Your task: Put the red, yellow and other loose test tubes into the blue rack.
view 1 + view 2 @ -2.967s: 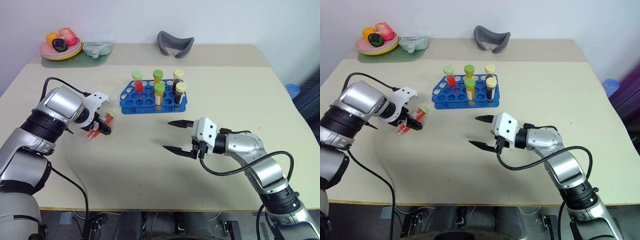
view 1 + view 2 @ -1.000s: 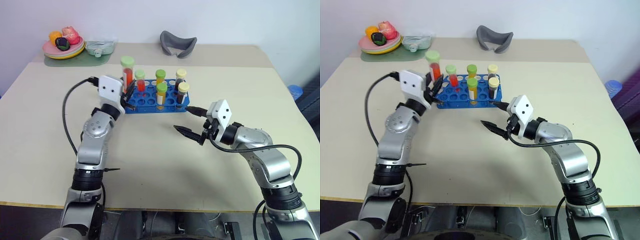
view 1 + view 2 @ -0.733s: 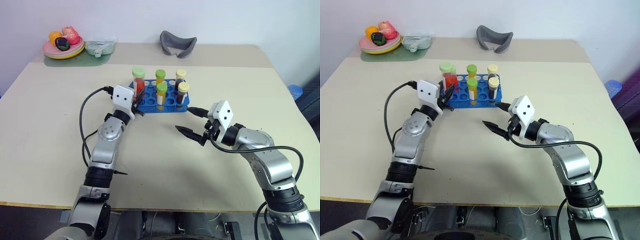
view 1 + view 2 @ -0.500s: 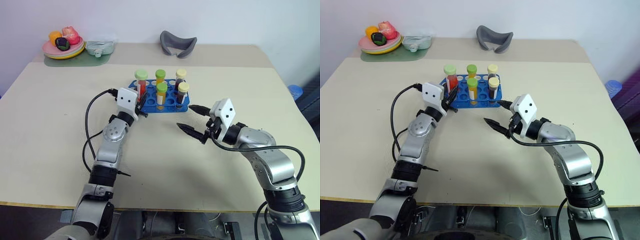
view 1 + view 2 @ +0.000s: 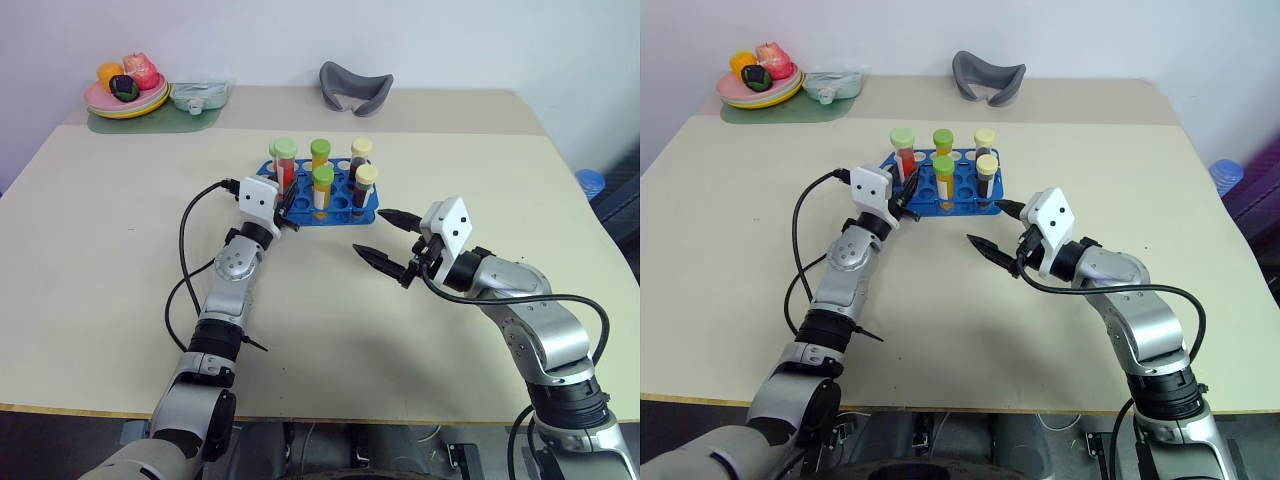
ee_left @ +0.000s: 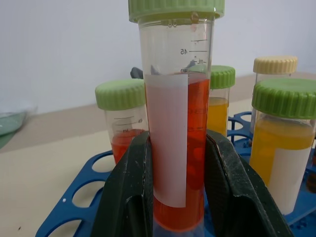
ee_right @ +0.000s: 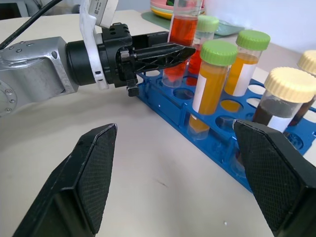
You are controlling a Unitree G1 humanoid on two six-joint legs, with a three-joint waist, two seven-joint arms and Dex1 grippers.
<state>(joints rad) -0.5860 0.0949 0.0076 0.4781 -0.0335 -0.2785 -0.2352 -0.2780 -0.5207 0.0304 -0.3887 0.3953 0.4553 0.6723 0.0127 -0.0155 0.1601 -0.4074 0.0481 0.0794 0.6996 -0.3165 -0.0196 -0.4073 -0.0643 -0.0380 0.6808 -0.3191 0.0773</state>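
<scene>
The blue rack (image 5: 335,212) stands mid-table with several capped tubes upright in it: a red one, orange-yellow ones (image 7: 211,81) and dark ones (image 7: 286,98). My left gripper (image 5: 283,205) is shut on a red test tube (image 6: 170,123) with a green cap. It holds the tube upright at the rack's near-left corner, lower end still above the holes (image 7: 170,81). A second red tube (image 6: 121,113) stands just behind it. My right gripper (image 5: 368,231) hovers open and empty just right of the rack's near edge, its fingers (image 7: 94,168) spread wide.
At the back left of the table are a plate of fruit (image 5: 128,95) and a clear dish (image 5: 200,96) on a green mat. A grey curved object (image 5: 352,88) lies behind the rack. The left arm's black cable (image 5: 190,240) loops above the table.
My left gripper carried the red tube from the table's left to above the rack, and now holds it over the rack's near-left corner. The right gripper stays open near the rack.
</scene>
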